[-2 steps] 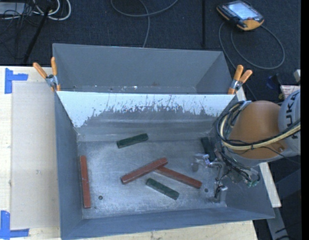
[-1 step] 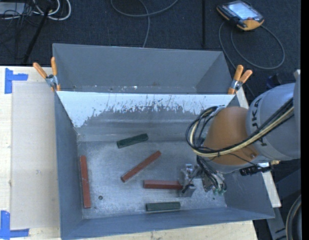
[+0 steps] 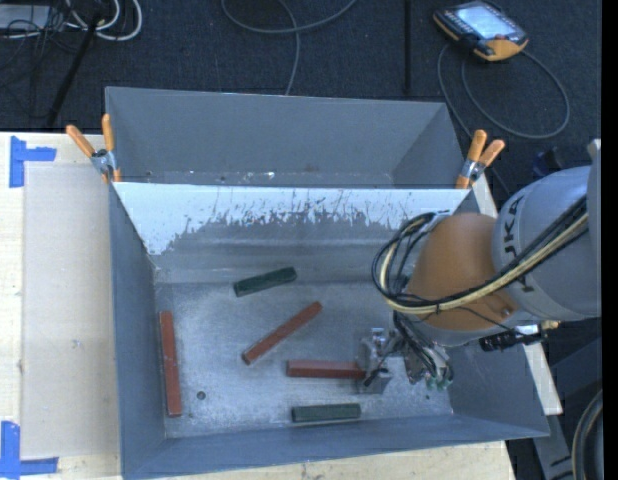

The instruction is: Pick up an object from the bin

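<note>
Grey bin [image 3: 279,138] with red bars [image 3: 281,332], green bars [image 3: 264,282], gripper [image 3: 377,370]

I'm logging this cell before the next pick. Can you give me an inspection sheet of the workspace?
Surface: grey bin, floor speckled, back wall scuffed.
Job's things: dark red stick, flat, right end at the gripper.
Clutter: upper green stick; lower green stick; brown diagonal stick; reddish stick along left wall.
Grippers: gripper low over the floor.
Cables: wrist cables; floor cables.
Surroundings: handheld device on dark floor.
</note>
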`<state>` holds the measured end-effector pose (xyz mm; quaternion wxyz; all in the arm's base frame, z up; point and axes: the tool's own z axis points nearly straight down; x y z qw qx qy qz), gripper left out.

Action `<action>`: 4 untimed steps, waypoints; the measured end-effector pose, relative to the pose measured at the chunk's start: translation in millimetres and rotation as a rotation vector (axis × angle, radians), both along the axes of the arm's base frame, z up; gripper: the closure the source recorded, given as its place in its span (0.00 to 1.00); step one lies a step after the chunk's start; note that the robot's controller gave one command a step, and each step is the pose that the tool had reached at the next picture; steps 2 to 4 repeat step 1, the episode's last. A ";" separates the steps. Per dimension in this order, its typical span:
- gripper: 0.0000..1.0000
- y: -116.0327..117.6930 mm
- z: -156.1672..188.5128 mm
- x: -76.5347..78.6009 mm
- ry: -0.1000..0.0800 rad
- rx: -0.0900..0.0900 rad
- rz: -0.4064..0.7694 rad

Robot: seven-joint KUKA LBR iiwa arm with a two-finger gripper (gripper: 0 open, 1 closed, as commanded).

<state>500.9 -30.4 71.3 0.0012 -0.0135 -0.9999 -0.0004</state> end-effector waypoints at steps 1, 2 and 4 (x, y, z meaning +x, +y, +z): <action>1.00 -16.8 156.0 25.4 -0.001 0.000 0.330; 1.00 -16.8 156.0 25.4 -0.001 0.000 0.330; 1.00 -16.8 156.0 25.4 -0.001 0.000 0.330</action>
